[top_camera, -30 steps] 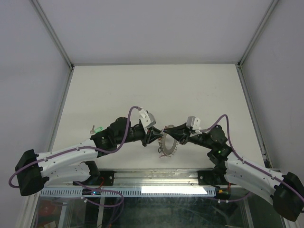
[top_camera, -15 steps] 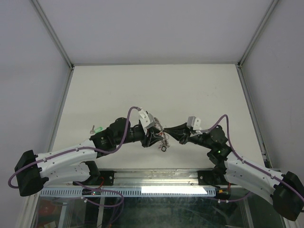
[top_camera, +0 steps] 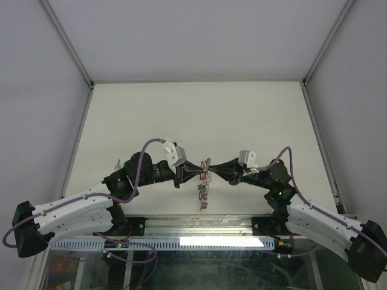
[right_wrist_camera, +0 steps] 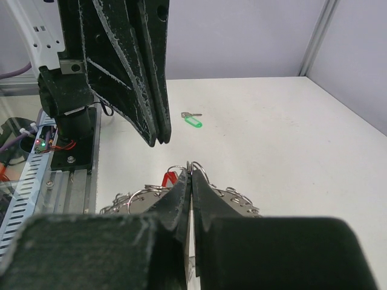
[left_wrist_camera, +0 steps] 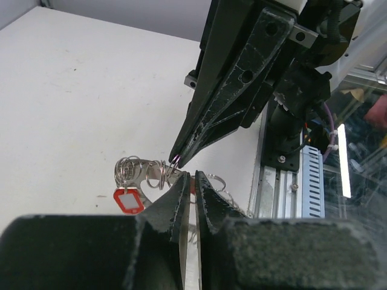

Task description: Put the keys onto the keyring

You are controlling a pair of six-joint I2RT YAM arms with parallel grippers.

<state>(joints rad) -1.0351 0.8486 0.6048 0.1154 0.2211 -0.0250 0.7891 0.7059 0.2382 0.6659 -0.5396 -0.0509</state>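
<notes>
**Top external:** the left gripper and right gripper meet tip to tip above the white table. The grey metal keyring, fringed with small silvery rings, hangs below them.

**Left wrist:** the left fingers stand almost pressed together, with only a thin slit. A red tag hangs on the ring.

**Right wrist:** the right jaws pinch the ring wire. 1 small green-headed key lies well apart on the table.

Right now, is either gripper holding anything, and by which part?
The right gripper pinches the keyring by the top of its wire loop. The left gripper is shut beside it; whether it grips the ring cannot be told.
</notes>
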